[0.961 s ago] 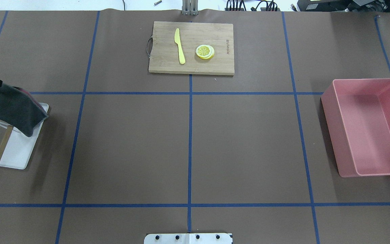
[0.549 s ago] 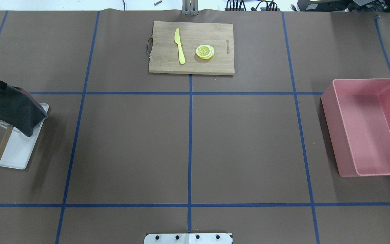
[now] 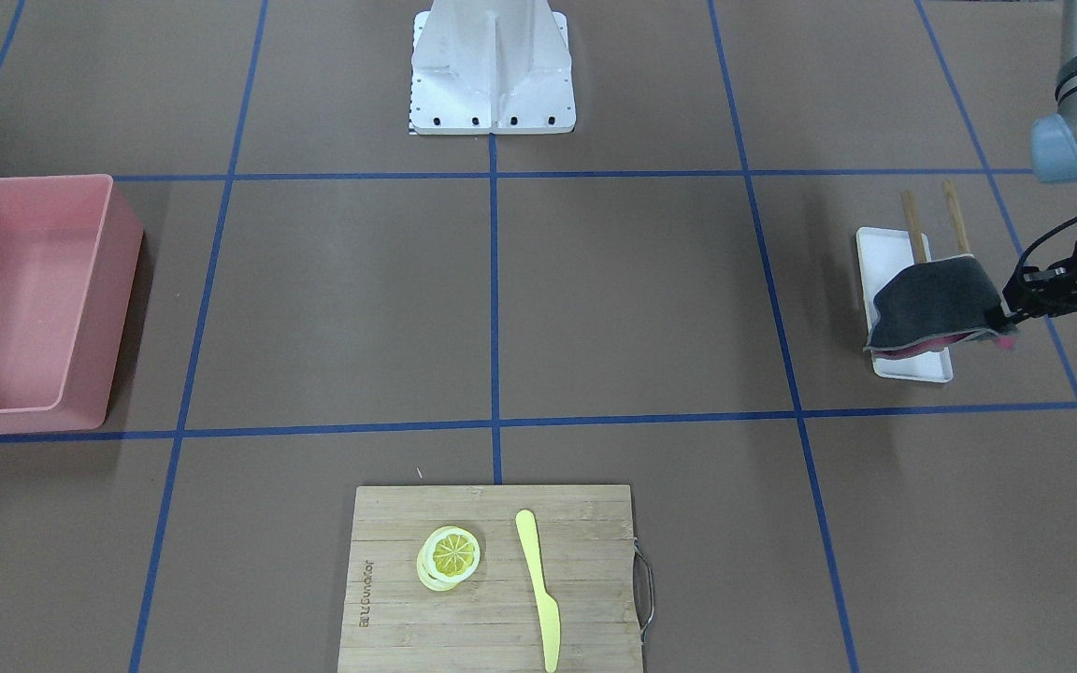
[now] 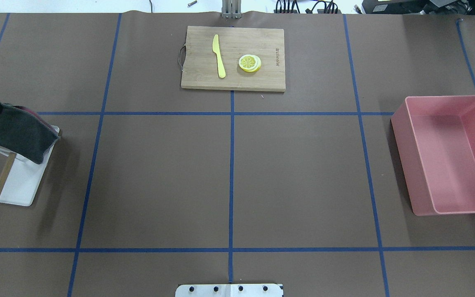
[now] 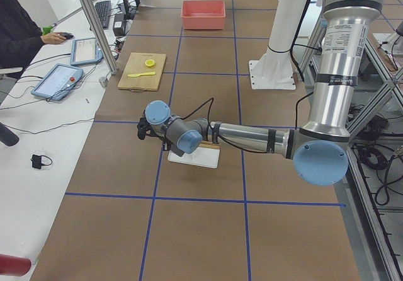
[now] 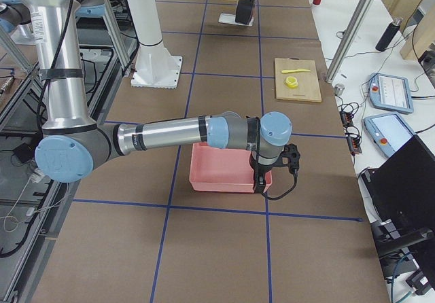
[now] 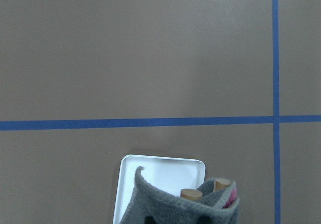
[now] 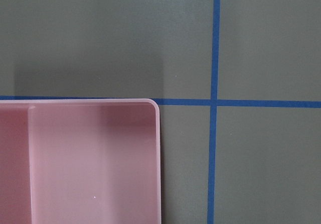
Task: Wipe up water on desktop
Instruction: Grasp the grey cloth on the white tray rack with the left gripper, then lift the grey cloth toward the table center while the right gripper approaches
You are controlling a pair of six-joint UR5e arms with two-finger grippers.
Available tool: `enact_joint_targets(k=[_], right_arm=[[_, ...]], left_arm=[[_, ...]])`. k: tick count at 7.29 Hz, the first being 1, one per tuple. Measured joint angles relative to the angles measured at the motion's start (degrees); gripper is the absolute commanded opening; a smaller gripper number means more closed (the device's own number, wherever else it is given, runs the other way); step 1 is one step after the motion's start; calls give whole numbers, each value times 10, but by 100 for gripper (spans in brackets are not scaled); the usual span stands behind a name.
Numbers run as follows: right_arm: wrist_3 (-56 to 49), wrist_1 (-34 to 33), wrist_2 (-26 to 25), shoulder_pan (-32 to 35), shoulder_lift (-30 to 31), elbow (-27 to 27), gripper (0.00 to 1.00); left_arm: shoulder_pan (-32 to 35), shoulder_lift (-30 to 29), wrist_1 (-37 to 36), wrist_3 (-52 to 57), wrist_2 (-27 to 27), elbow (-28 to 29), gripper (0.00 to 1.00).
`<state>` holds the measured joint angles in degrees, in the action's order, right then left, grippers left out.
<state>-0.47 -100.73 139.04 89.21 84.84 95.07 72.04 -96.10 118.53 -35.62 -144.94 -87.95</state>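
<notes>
Left claw (image 3: 1006, 321), clamped on gray cloth (image 3: 936, 299), slightly farther right than before; right claw (image 6: 261, 187) unclear.

Brown blue-gridded desktop (image 4: 159, 177), grey cloth (image 4: 17, 132), pink bin (image 4: 403, 144)

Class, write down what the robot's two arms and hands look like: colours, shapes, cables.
Both the left arm and right arm are silver metal tubes linked by rounded joints with light-blue caps. A thin black cable runs along each. The left hand is black; the right hand looks black too.
</notes>
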Motion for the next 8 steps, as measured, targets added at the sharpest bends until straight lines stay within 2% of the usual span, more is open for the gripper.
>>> enact_joint_targets(k=[3, 6, 8], right_arm=[[0, -1, 1, 0, 0, -1, 100], [-2, 3, 0, 0, 0, 5, 100], [-1, 3, 2, 1, 0, 33, 100]], left_arm=[[16, 16, -3, 1, -25, -33, 0], [97, 13, -12, -2, -125, -42, 0], [134, 1, -32, -17, -177, -44, 0]])
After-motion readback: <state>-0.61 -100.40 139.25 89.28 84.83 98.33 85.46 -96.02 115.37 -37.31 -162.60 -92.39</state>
